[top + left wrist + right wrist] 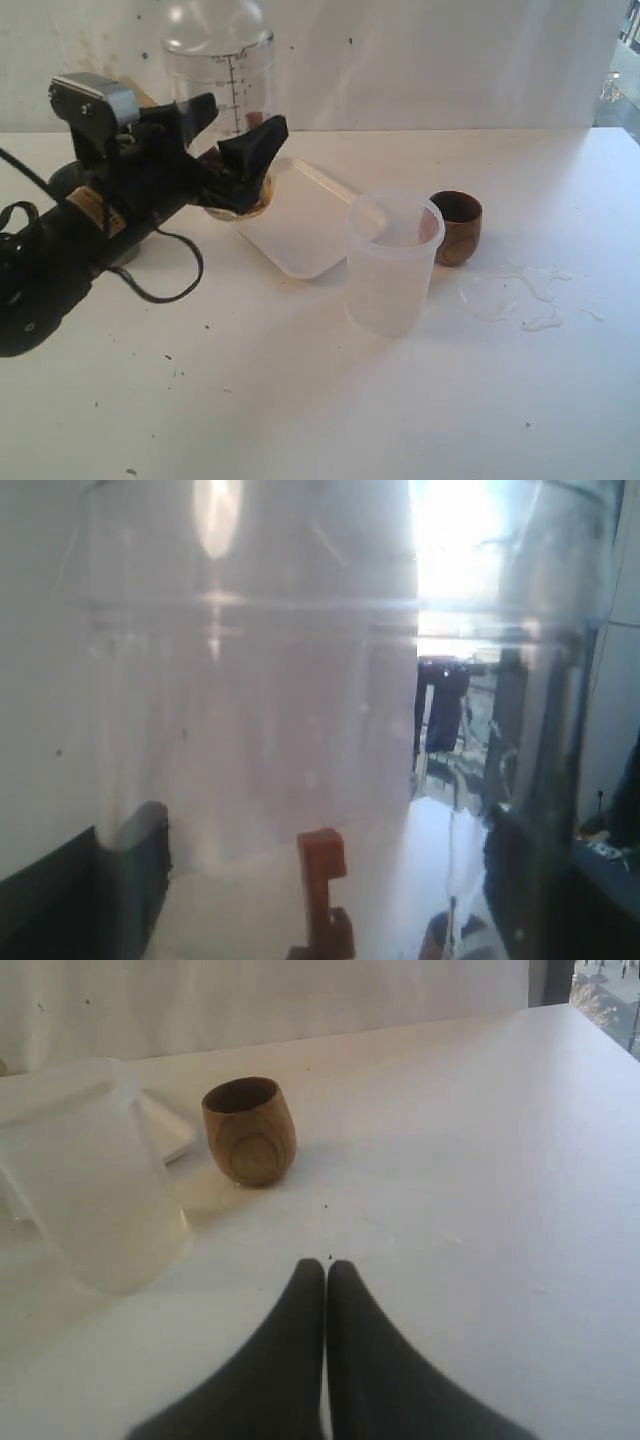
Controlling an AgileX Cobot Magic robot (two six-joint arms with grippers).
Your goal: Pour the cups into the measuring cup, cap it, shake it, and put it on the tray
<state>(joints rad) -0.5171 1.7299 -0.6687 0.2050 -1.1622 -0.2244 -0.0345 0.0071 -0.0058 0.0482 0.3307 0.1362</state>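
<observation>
Gently: your left gripper (235,128) is clasping the capped measuring cup (222,75); be keeping it upright, settling it flat inside the tray (300,232).

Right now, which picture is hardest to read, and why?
Left wrist view: hardest, the clear measuring cup fills it, hazy, with bright glare. Exterior view: soft, its domed cap fades into the pale wall. Right wrist view: clearest, wooden cup crisp.
</observation>
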